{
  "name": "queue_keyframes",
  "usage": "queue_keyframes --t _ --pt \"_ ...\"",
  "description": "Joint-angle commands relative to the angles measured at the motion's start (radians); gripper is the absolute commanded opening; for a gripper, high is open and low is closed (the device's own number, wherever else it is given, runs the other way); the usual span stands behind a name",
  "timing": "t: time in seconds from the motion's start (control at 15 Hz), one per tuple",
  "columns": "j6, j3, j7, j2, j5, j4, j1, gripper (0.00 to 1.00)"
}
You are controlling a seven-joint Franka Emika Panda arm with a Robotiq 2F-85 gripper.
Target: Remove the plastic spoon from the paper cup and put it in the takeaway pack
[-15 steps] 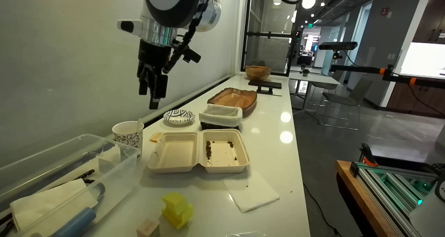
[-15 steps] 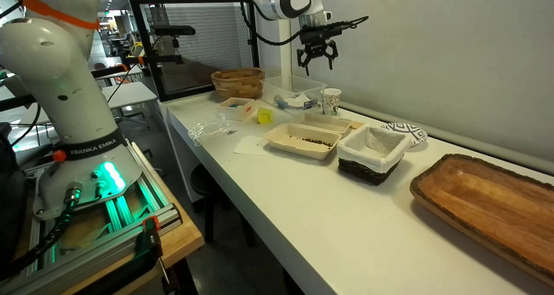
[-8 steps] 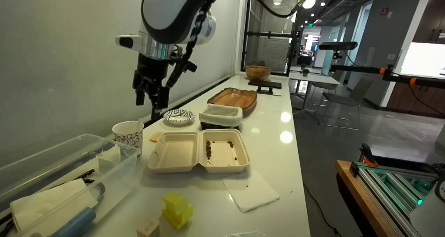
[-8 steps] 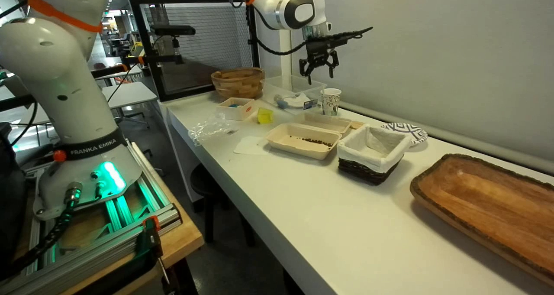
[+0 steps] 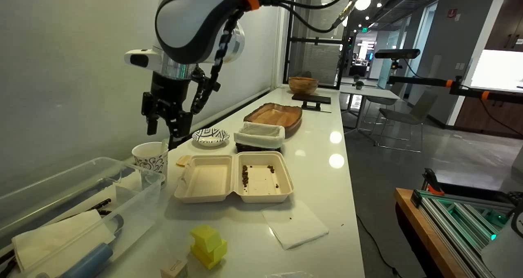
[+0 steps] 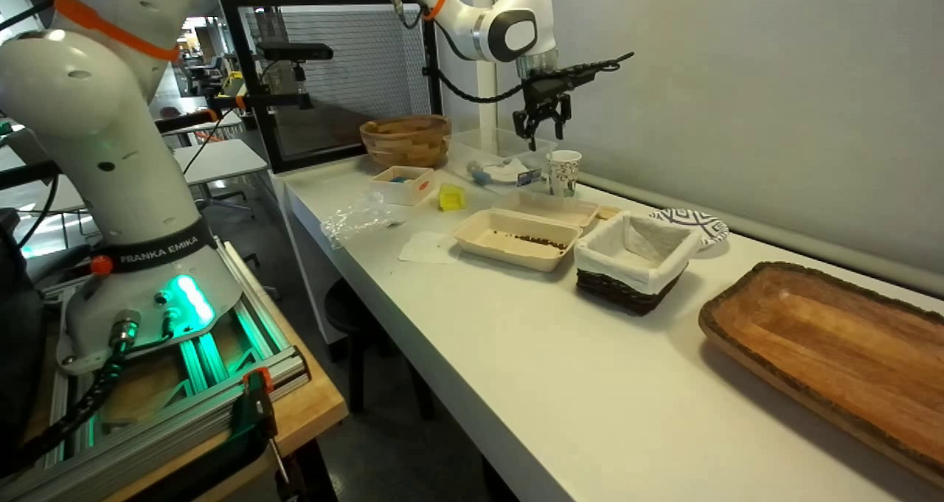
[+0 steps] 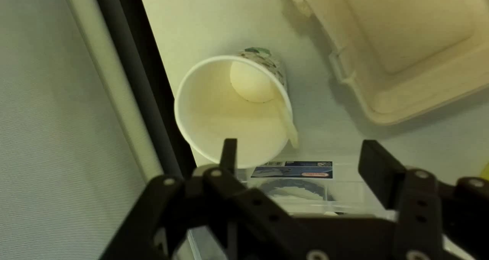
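Note:
The paper cup [image 5: 149, 164], white inside with a printed outside, stands upright near the wall. It also shows in an exterior view [image 6: 564, 175] and the wrist view [image 7: 225, 111]. The pale plastic spoon [image 7: 289, 129] leans inside it, its end sticking out over the rim. The spoon's tip also shows in an exterior view [image 5: 164, 145]. The beige takeaway pack [image 5: 210, 176] lies open beside the cup, dark crumbs in one half; its corner shows in the wrist view [image 7: 416, 31]. My gripper [image 7: 301, 162] is open and empty above the cup, also seen in an exterior view [image 6: 546, 139].
A clear plastic bin [image 5: 143, 212] stands close beside the cup. The wall and a rail run behind the cup. A patterned bowl [image 5: 210, 136], a lined basket [image 5: 260, 136], a yellow block [image 5: 208, 245] and a napkin [image 5: 295, 224] lie around the pack.
The arm has come down, bringing my gripper lower and closer to the cup. The gripper has also turned a little. The cup, spoon and pack have not moved.

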Motion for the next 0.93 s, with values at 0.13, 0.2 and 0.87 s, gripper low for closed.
queue_keyframes --t 0.13,0.2,0.87 --pt "0.019 0.006 -0.071 0.053 0.000 0.056 -0.004 0.54" --pt "0.019 0.004 -0.077 0.056 -0.001 0.060 -0.004 0.58" --pt "0.018 -0.007 -0.106 0.076 -0.009 0.095 0.000 0.51"
